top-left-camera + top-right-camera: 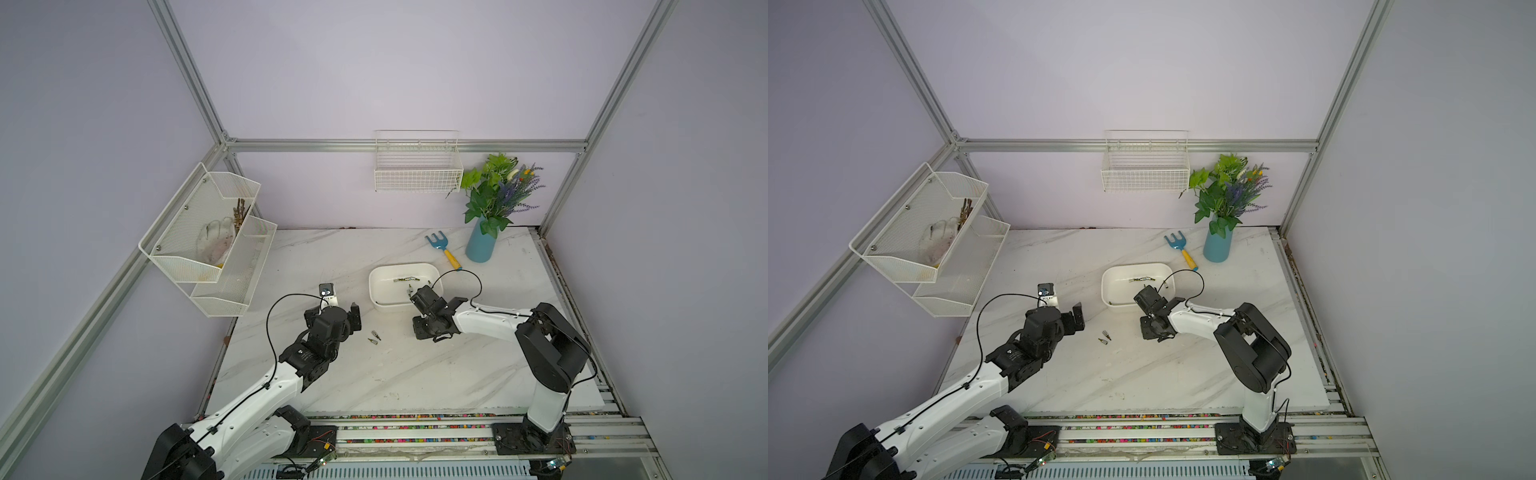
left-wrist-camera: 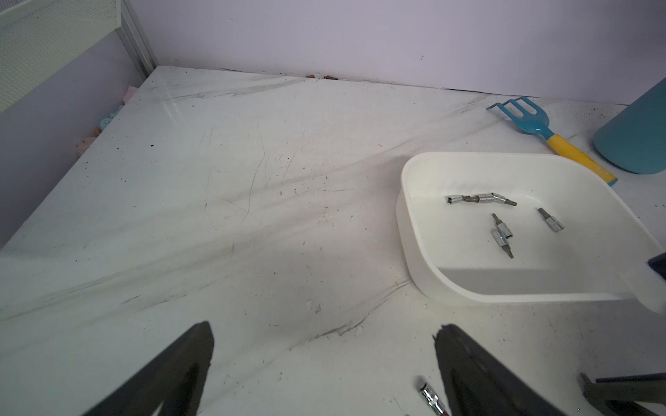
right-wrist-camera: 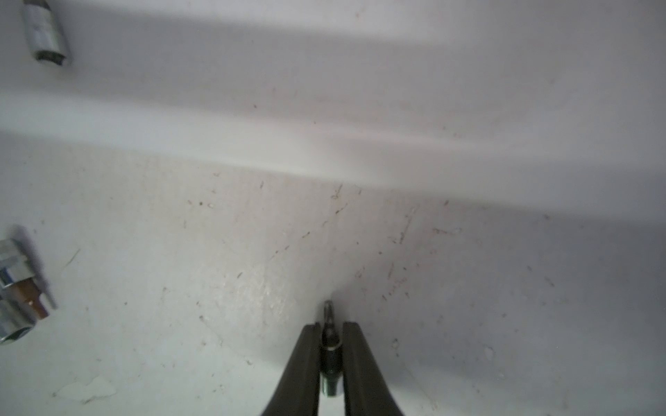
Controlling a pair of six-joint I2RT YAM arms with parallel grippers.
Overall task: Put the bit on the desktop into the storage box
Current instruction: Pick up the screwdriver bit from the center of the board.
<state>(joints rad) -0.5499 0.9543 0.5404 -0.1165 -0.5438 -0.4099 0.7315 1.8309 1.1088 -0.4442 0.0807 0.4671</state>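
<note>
Right wrist view: my right gripper (image 3: 331, 326) pinched shut on small chrome bit (image 3: 331, 363), down at desktop (image 3: 216, 270), just short of storage box (image 3: 360, 144) wall. Risk: slick round metal, narrow grip, may twist or slip out during lift; tip may snag wall if carried low. Bit's long axis runs straight out from my grip, tip pointing ahead toward box. Elsewhere, left gripper (image 2: 324, 331) wide open, empty.

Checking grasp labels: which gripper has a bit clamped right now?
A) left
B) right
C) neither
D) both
B: in the right wrist view the right gripper has its jaws closed on a bit, while the left gripper stands wide open with nothing between its fingers.
</note>
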